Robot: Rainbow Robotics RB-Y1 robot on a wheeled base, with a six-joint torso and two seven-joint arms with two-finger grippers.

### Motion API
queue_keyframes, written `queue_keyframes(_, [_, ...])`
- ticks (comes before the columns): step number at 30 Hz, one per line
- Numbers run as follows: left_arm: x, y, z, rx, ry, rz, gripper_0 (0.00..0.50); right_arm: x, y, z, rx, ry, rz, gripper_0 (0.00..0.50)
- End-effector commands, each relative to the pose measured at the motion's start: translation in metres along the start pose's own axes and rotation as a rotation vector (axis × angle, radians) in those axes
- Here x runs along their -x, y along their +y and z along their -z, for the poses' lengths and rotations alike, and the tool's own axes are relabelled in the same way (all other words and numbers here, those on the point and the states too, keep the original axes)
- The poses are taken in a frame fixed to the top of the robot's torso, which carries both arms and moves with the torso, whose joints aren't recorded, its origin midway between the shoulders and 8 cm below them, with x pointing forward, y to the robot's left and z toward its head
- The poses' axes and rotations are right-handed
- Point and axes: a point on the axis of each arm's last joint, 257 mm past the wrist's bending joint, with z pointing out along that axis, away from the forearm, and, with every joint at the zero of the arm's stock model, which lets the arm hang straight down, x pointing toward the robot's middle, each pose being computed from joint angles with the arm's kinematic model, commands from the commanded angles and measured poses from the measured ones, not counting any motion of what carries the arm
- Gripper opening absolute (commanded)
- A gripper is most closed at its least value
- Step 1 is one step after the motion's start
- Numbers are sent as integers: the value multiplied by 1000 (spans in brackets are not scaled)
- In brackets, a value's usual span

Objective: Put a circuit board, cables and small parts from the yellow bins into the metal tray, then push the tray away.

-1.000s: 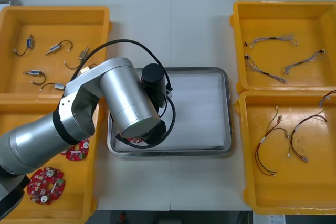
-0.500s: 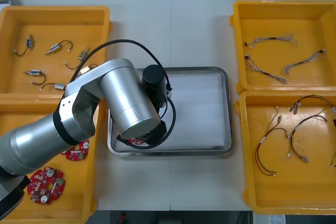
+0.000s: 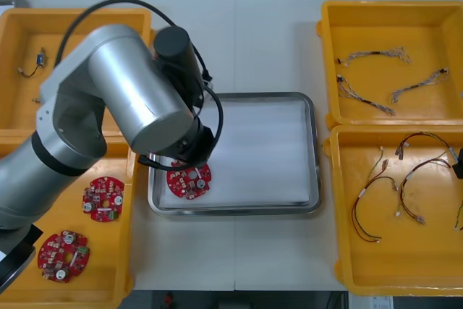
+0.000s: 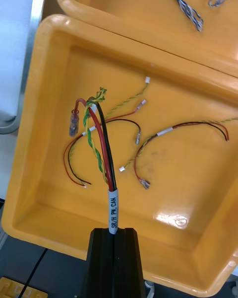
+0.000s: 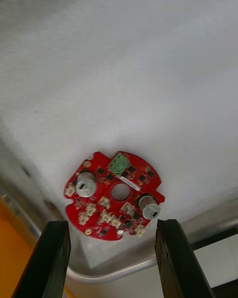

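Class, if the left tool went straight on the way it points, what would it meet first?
Probably the round red circuit board lying in the metal tray, just ahead of the open left tool; depth is uncertain. The right tool grips cables.

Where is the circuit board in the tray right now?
In the front view, the red circuit board lies flat in the near-left corner of the metal tray, under the open left gripper.
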Motion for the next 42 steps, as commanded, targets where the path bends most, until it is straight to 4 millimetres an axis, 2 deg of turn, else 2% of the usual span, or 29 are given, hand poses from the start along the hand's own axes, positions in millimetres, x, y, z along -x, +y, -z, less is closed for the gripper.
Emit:
queue_keyframes(1, [39, 13, 44, -39, -114, 156, 500, 17, 13, 10, -15, -20, 131, 0])
queue_keyframes(7, [59, 60, 66, -25, -180, 267, 500, 35, 38, 16, 4, -54, 259, 0])
queue_keyframes(9, [65, 82, 74, -1, -208, 309, 500, 42, 49, 17, 13, -61, 314, 0])
queue_keyframes(16, [74, 139, 89, 45, -246, 430, 500, 55, 74, 13, 15, -59, 463, 0])
queue_keyframes(19, [75, 177, 95, 103, -258, 436, 500, 61, 90, 8, 18, -60, 537, 0])
queue_keyframes(20, [75, 182, 95, 106, -257, 436, 500, 62, 95, 6, 22, -62, 552, 0])
queue_keyframes(22, [70, 206, 95, 126, -240, 448, 500, 69, 111, 1, 27, -76, 605, 0])
queue_keyframes(26, [63, 235, 94, 141, -217, 485, 500, 82, 136, -4, 30, -116, 676, 0])
queue_keyframes(31, [63, 282, 88, 215, -233, 496, 500, 95, 169, -16, 52, -166, 749, 0])
queue_keyframes(37, [72, 317, 79, 232, -283, 507, 500, 107, 188, -32, 84, -174, 919, 0])
queue_keyframes(42, [75, 339, 74, 249, -310, 503, 500, 115, 204, -42, 122, -180, 1014, 0])
